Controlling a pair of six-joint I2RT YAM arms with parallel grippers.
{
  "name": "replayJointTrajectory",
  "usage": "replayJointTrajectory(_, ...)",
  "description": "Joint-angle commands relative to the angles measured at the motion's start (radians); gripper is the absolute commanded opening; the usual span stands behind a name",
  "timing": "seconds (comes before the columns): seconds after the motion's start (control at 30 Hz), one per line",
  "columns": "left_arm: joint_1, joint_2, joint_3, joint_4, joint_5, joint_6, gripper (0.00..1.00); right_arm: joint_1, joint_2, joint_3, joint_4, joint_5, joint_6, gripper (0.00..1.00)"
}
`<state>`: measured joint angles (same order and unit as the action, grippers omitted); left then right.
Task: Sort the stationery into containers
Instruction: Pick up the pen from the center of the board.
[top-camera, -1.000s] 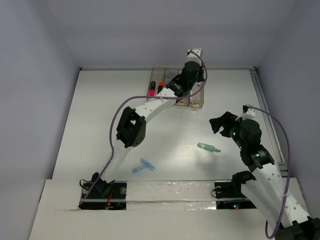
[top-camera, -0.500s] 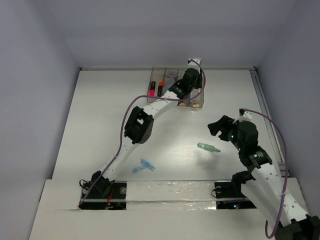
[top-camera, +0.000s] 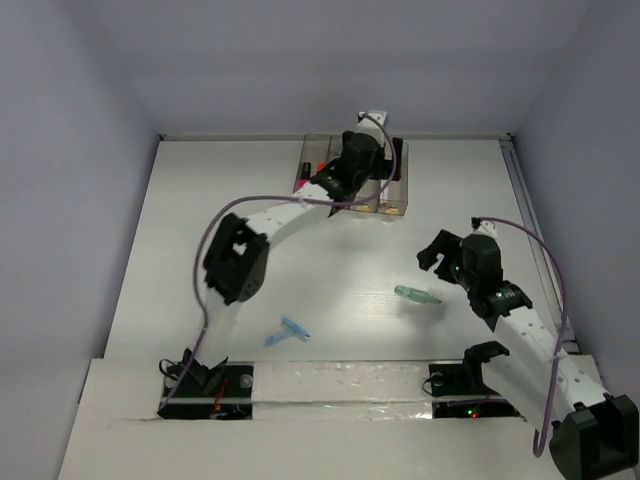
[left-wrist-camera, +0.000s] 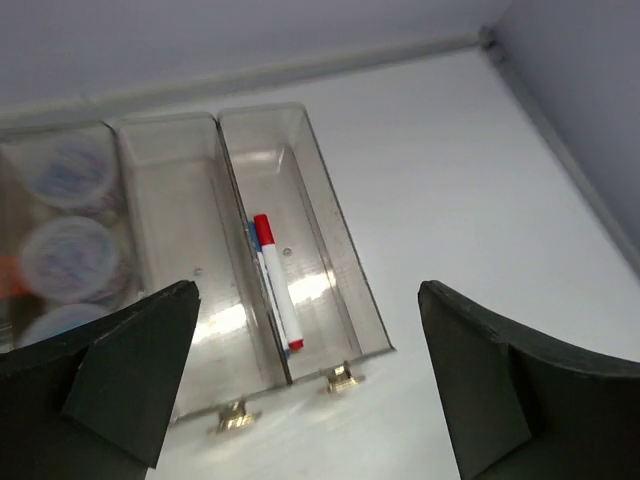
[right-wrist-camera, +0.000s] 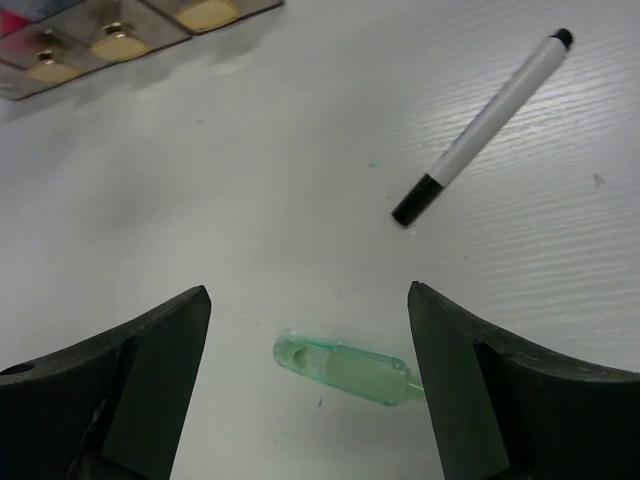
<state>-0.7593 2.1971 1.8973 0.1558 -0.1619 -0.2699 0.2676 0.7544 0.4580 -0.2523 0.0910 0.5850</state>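
Top view. Noted over the last second: left gripper (top-camera: 357, 170) gone from pinched shut to wide open above the bins (top-camera: 396, 205), wrist slid toward the left end of the row, elbow swung out left. Right gripper (top-camera: 437, 252) edged down toward the green piece (top-camera: 416, 296). Green piece and light-blue piece (top-camera: 288, 330) unmoved. Spotted pink marker (top-camera: 302, 185) and orange marker (top-camera: 321, 166) in the end bin, left of the left gripper.

Left wrist view. Fingers (left-wrist-camera: 120, 370) spread wide, holding nothing. Below and between them: red-capped pen (left-wrist-camera: 277, 290) lying along the left wall of the right-hand bin, blue-capped pen (left-wrist-camera: 252, 250) tight beside it. Next bin over, nearer the left finger, bare as far as seen. Beyond the left fingertip: round jars (left-wrist-camera: 68, 262) in their own bin. Gold knobs (left-wrist-camera: 343, 377) on the near ends, between the fingers.

Right wrist view. Fingers (right-wrist-camera: 510, 390) wide apart, gripping nothing. Green piece flat on the table (right-wrist-camera: 250, 200) between them, nearer the right finger, touching neither. White pen with black ends (right-wrist-camera: 485, 125) out past the right fingertip, well apart from the bins.

Tally, by judgement: markers, jars and two pens filed. Still loose: green piece, light-blue piece, black-ended pen. Likely past halfway, with the green piece probably next for the right gripper.
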Motion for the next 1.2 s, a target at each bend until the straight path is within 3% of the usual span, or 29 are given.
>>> replayJointTrajectory(0.0, -0.073, -0.484, -0.247, 0.235, -0.051, 0.072, 0.90, 0.001, 0.077, 0.056, 0.007, 0.162, 0.018, 0.87)
replayJointTrajectory(0.2, -0.173, -0.929, -0.781, 0.287, -0.133, -0.009, 0.93, -0.010, 0.296, 0.131, 0.013, 0.291, 0.091, 0.93)
replayJointTrajectory(0.27, -0.198, -1.014, -0.939, 0.269, -0.172, -0.060, 0.96, -0.010, 0.333, 0.142, 0.021, 0.321, 0.093, 0.93)
replayJointTrajectory(0.47, -0.264, -1.307, -1.214, 0.165, -0.237, -0.153, 0.96, -0.073, 0.485, 0.197, 0.041, 0.372, 0.104, 0.83)
replayJointTrajectory(0.8, -0.273, -1.576, -1.402, 0.079, -0.226, -0.187, 0.99, -0.157, 0.727, 0.316, 0.077, 0.238, 0.085, 0.76)
replayJointTrajectory(1.07, -0.273, -1.570, -1.409, 0.050, -0.264, -0.135, 0.99, -0.176, 0.839, 0.352, 0.077, 0.182, 0.090, 0.52)
replayJointTrajectory(1.17, -0.273, -1.576, -1.426, 0.062, -0.286, -0.126, 0.99, -0.185, 0.858, 0.350, 0.079, 0.179, 0.081, 0.37)
